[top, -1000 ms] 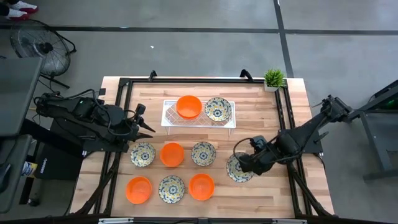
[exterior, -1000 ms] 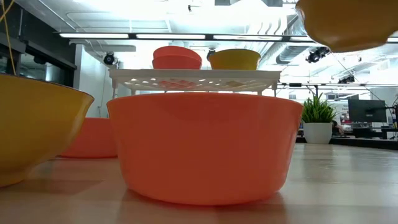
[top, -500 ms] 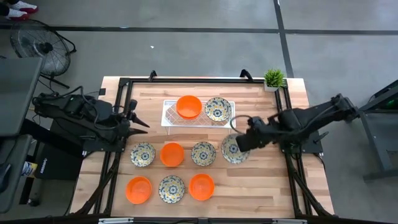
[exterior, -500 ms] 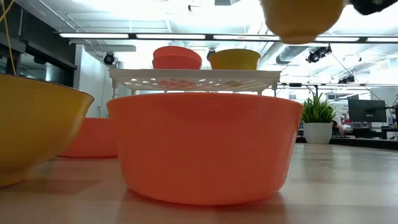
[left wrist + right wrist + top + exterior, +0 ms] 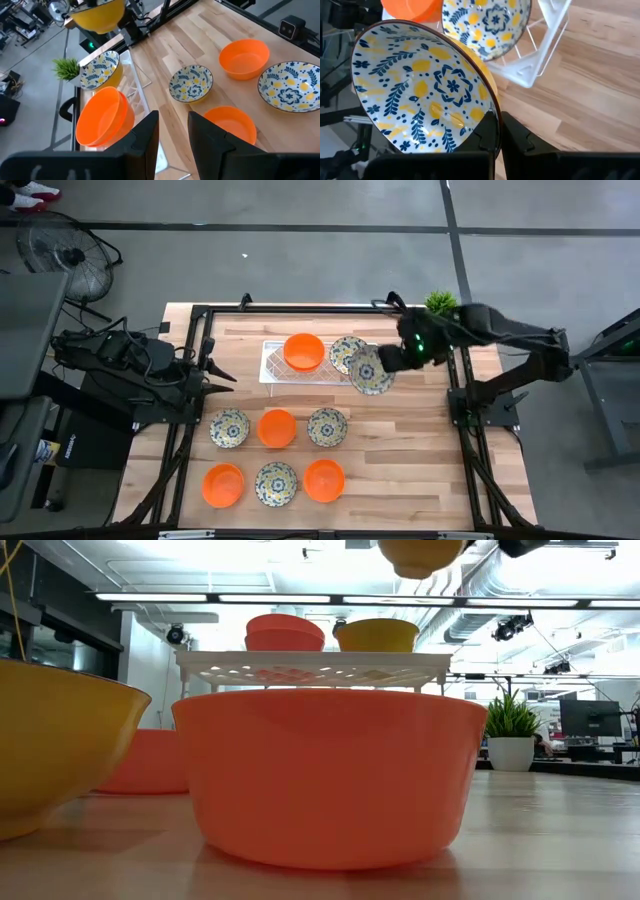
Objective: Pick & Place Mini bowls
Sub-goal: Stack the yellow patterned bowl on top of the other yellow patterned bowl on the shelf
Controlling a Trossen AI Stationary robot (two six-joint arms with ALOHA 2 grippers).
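The right end effector (image 5: 385, 360) is pinching the rim of 1 floral bowl (image 5: 369, 370), as the right wrist view shows, with both fingers clamped on the edge. The bowl is hanging in the air, tilted, just beside the right end of the tray (image 5: 272, 372) and partly over the floral bowl on the tray (image 5: 347, 353). An orange stack (image 5: 303, 350) is sitting on the tray's left half.

The left end effector (image 5: 222, 370) is waiting over the bench's left edge, empty, its fingers standing part-spread with a narrow gap, as the left wrist view shows.

On the bench (image 5: 420, 450), 6 bowls are remaining in 2 rows of 3: floral (image 5: 229, 427), orange (image 5: 277, 427), floral (image 5: 327, 426) in the upper row; orange (image 5: 223, 484), floral (image 5: 276, 482), orange (image 5: 324, 479) in the lower.

Judgement: the step in hand is nesting the carried bowl into the floral bowl on the tray. To do it well:
1. Centre the carried bowl over the seated one before descending; it is sitting off to the right at present.
2. Level the bowl, since a tilted entry risks catching the lower rim and shifting the tray.
3. Descend slowly and release only once the bowl is resting.
4. Withdraw upward, keeping clear of the orange stack alongside.

Risk: a rim pinch is giving little hold against swing, so abrupt moves could loosen the glossy bowl.
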